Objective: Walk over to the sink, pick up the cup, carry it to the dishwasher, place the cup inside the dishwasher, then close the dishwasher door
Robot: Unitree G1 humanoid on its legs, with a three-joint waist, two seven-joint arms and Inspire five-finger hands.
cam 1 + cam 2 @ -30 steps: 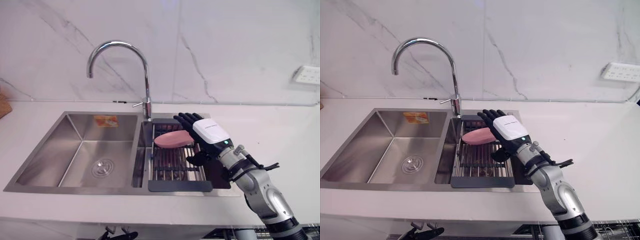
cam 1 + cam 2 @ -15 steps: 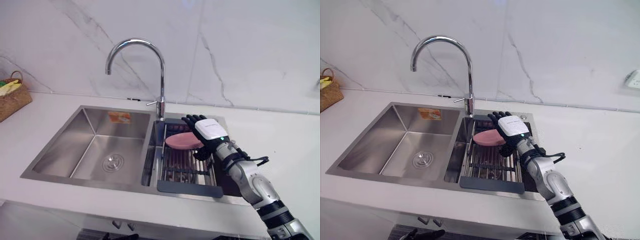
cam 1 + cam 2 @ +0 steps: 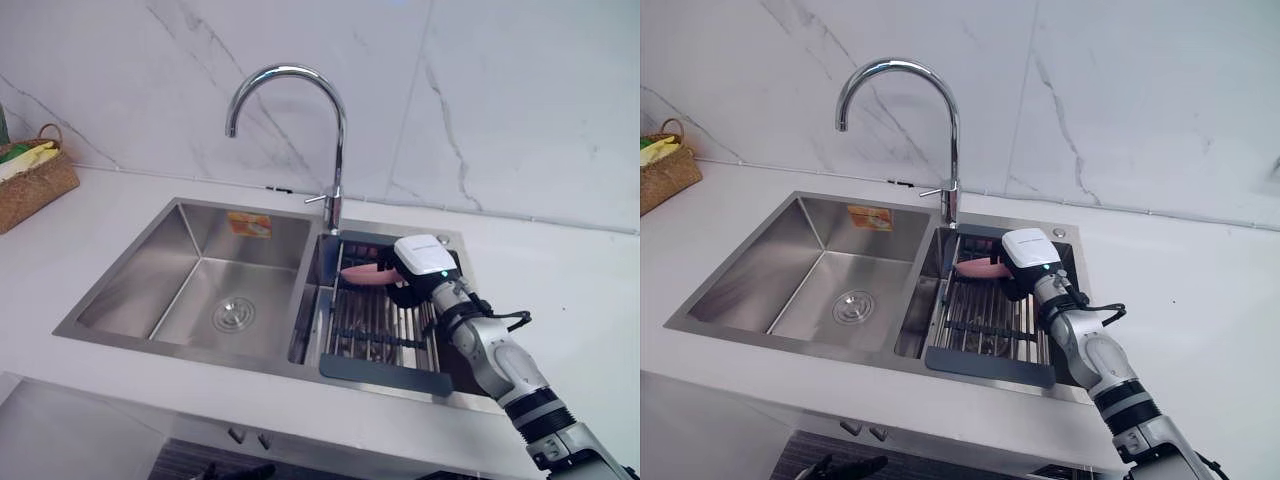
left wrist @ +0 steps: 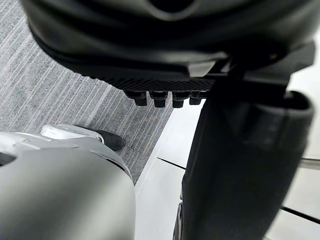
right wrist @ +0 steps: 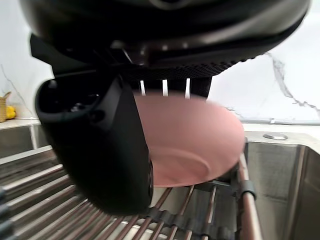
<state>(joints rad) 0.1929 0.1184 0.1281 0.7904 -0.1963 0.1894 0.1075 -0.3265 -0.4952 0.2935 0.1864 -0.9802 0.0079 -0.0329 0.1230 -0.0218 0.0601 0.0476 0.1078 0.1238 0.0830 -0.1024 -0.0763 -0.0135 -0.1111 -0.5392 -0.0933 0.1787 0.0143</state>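
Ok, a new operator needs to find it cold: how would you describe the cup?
Find the steel double sink under the curved faucet. Its right compartment holds a dark slatted rack; the cup lies on it, gripped by the right hand. It's the only pink thing there.

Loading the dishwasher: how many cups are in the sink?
1: the pink cup, on the rack over the sink's right side, held by the right hand. The hand could hide another.

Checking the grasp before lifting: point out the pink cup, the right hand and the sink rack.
pink cup (image 5: 200,140): right wrist view, on its curved wall.
right hand (image 3: 424,262): left eye view, on its white back cover.
sink rack (image 3: 365,318): left eye view, on its middle bars.
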